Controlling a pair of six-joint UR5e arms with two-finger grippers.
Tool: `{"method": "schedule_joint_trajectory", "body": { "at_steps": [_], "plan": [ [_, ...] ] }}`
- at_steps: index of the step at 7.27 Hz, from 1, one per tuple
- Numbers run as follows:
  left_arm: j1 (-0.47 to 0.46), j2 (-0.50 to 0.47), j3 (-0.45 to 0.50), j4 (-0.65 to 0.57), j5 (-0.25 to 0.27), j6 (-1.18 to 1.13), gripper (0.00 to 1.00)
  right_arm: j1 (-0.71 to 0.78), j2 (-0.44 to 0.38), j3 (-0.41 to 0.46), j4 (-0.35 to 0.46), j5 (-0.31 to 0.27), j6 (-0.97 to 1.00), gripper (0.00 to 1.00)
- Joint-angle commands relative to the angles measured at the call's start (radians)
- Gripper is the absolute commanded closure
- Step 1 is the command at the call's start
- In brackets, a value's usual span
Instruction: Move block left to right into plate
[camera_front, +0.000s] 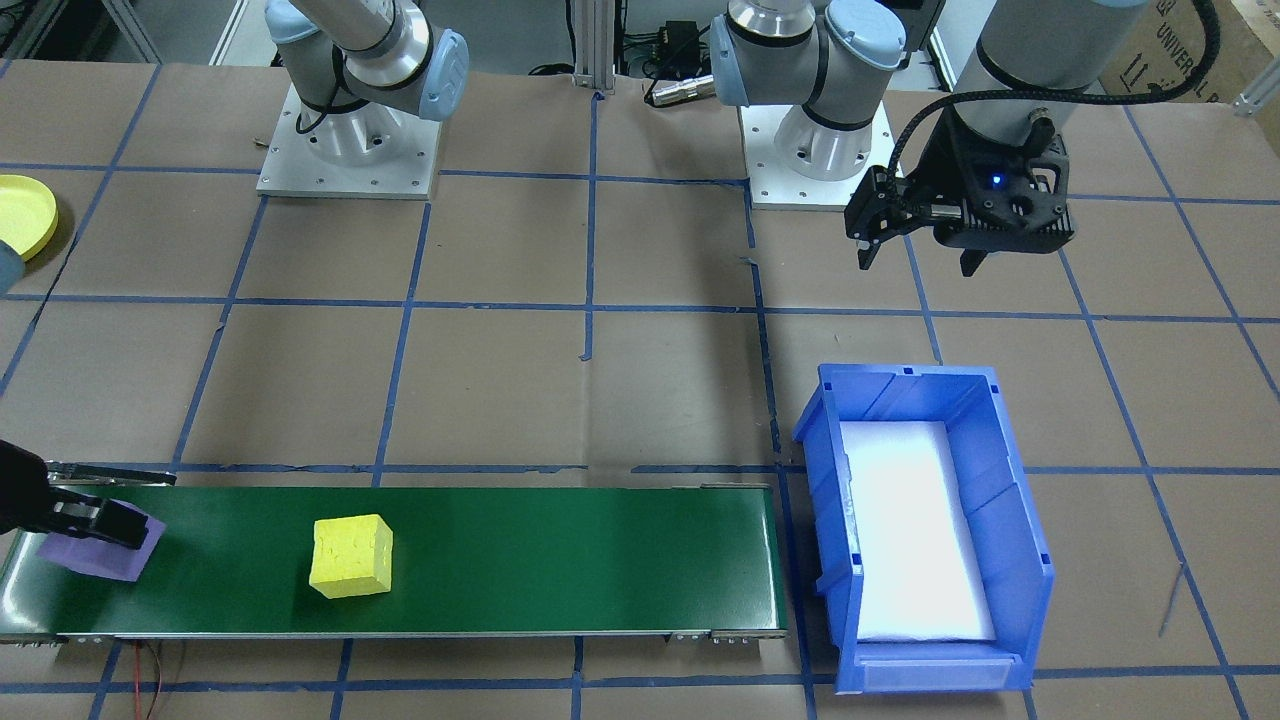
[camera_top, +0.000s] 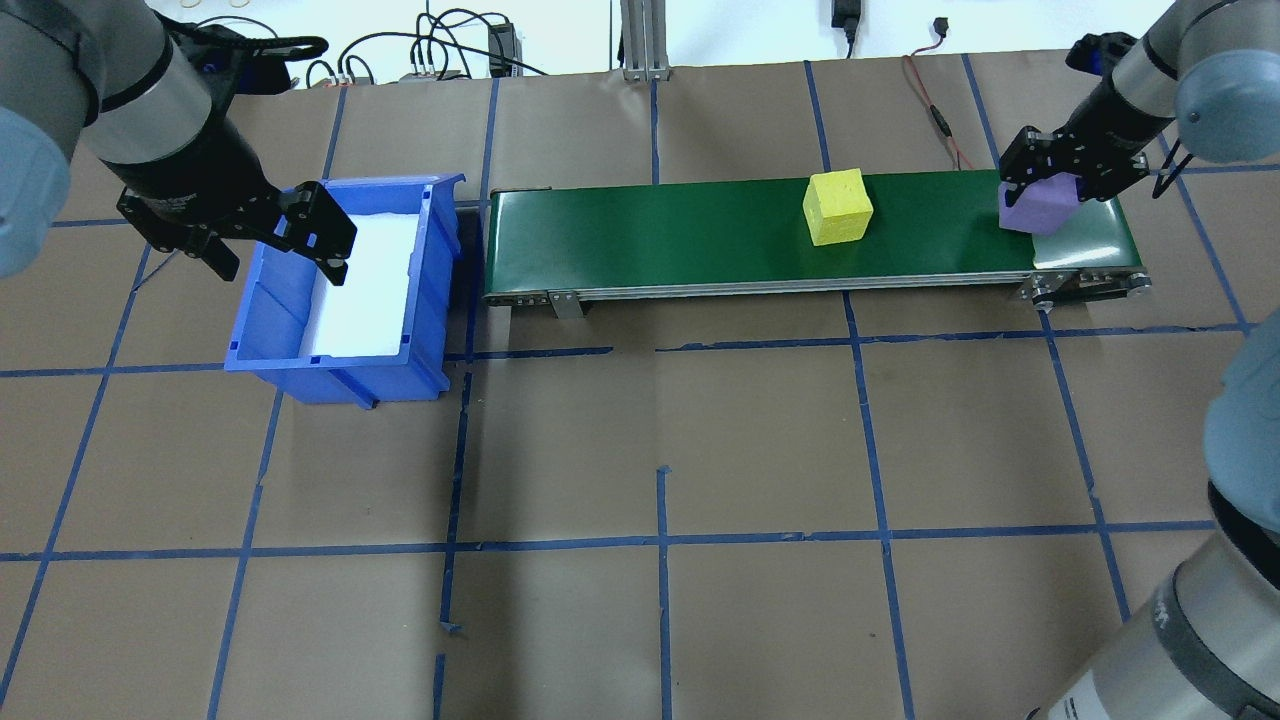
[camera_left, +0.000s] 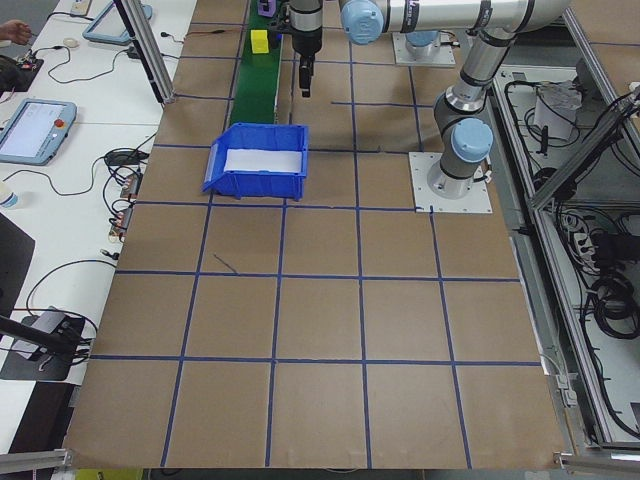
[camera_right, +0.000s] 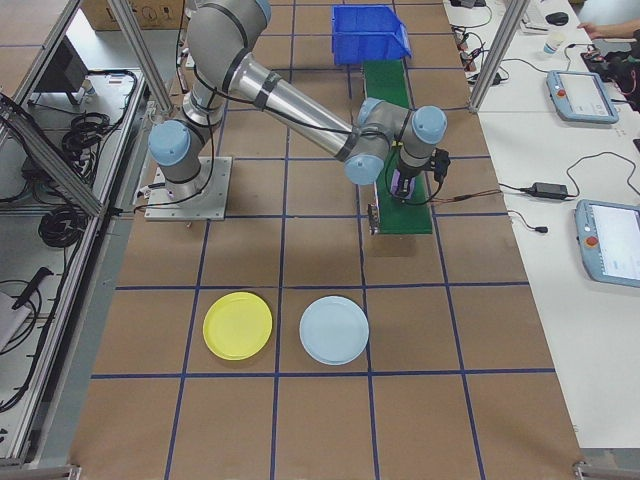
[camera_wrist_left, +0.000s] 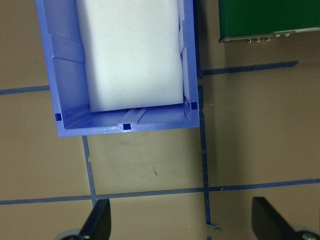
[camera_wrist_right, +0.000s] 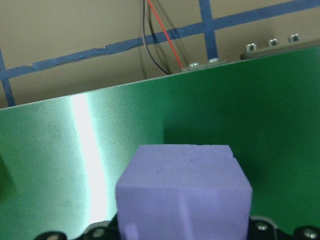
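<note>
The right gripper (camera_top: 1045, 195) is clamping the purple block (camera_top: 1038, 208) at the conveyor's (camera_top: 700, 240) right end — lifting straight up is advisable, then carrying to the yellow plate (camera_right: 237, 326), well apart. The left gripper (camera_top: 270, 245) is hanging wide open, holding nothing, over the table beside the blue bin (camera_top: 340, 350).

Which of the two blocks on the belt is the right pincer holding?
The purple block, at the belt's right end, sits between the right pincer's fingers. The yellow block sits free, further along toward the blue bin.
</note>
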Motion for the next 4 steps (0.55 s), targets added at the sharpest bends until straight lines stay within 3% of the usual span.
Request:
{"method": "schedule_joint_trajectory", "body": {
  "at_steps": [1,2,3,4],
  "plan": [
    [-0.01,-0.019,0.009,0.082,-0.002,0.006,0.0,-0.103,-0.056,-0.023,0.046,-0.086,-0.156,0.69],
    [-0.013,-0.007,0.013,0.092,-0.003,0.006,0.0,-0.194,-0.056,-0.017,0.048,-0.099,-0.292,0.68],
    [-0.011,0.004,0.016,0.09,0.003,0.007,0.0,-0.274,-0.054,-0.008,0.048,-0.181,-0.417,0.68],
    [-0.013,-0.023,-0.016,0.08,0.001,-0.005,0.0,-0.353,-0.051,0.009,0.048,-0.2,-0.554,0.68]
  ]
}}
